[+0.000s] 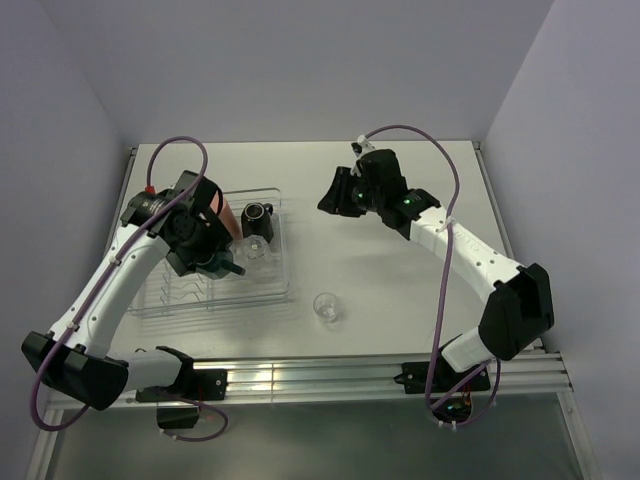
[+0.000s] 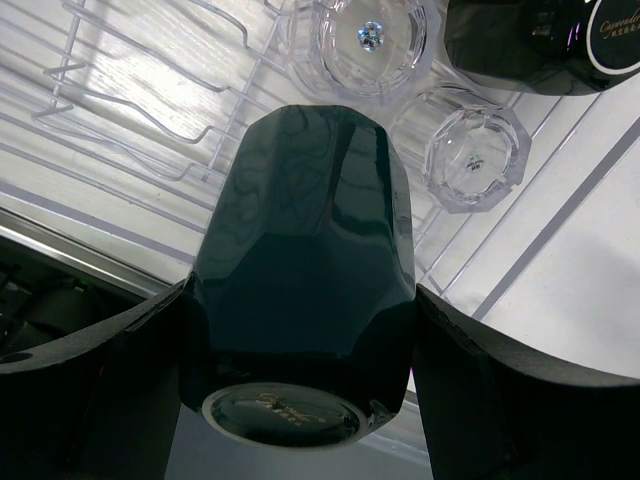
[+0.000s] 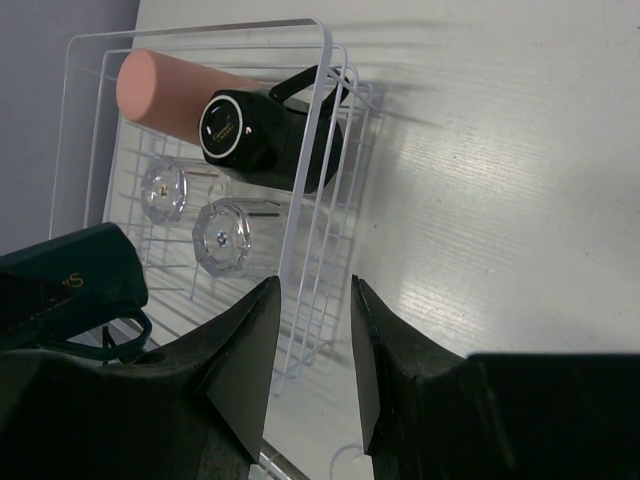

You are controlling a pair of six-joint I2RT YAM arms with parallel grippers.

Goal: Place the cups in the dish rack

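Note:
The clear dish rack lies at the left of the table. My left gripper hovers over its middle, shut on the dark green mug, which is held base toward the wrist camera. Inside the rack are the salmon-orange cup, the black mug and two clear tumblers, all upside down or lying on their sides. A third clear tumbler stands upright on the table, right of the rack. My right gripper is open and empty, above the table to the right of the rack.
The right wrist view shows the rack's rim just beyond my right gripper, with the salmon-orange cup, black mug and two clear tumblers inside. Walls enclose the table on three sides.

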